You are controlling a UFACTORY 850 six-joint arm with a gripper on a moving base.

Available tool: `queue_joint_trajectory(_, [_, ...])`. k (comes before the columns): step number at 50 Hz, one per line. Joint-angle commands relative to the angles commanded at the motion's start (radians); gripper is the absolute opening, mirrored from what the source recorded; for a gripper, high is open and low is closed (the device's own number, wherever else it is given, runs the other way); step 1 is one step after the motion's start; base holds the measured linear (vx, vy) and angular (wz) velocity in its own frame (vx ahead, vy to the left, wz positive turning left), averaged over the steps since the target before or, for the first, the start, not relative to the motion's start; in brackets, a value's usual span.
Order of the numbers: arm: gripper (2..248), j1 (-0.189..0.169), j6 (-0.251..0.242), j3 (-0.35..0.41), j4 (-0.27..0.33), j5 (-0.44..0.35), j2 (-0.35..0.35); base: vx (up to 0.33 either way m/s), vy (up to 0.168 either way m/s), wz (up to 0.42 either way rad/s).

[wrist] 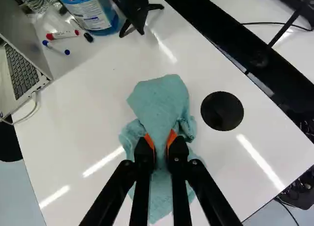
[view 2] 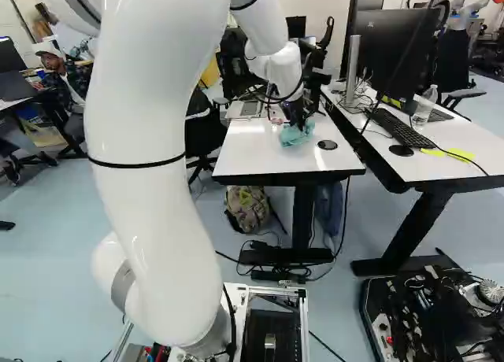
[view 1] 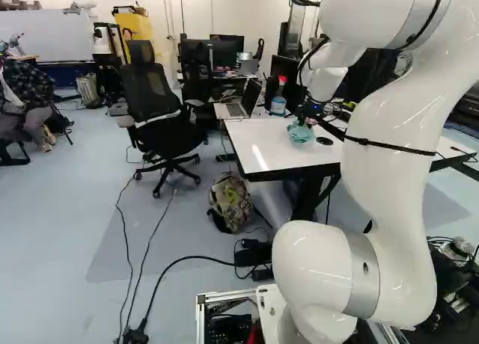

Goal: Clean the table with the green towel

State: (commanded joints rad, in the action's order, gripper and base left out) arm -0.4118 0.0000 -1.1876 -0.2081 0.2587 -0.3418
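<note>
Left base view shows, left to right, an open laptop (view 1: 235,110) and a red-topped bottle (view 1: 278,105) on the white table (view 1: 262,140), the end effector (view 1: 302,123) grasping the bunched green towel (view 1: 301,134) against the tabletop, and a black disc (view 1: 324,141) beside the towel.

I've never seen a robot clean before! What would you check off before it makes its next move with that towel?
1. Claw has the towel pinched from both sides: ok.
2. Towel resting on the white table: ok, it appears to lie on the surface.
3. Whole tabletop free for wiping: not ok, the laptop, spray bottle, red marker and blue marker are on it.
4. Black disc beside the towel fixed down: cannot tell.
5. Dirt under the towel: cannot tell, the cloth hides that spot.
</note>
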Motion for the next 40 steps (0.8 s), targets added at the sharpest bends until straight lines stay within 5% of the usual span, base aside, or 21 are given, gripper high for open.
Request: queue_joint_trajectory(40, [46, -0.106, 0.0, -0.09, 0.0, 0.0, -0.072, 0.0, 0.0, 0.0])
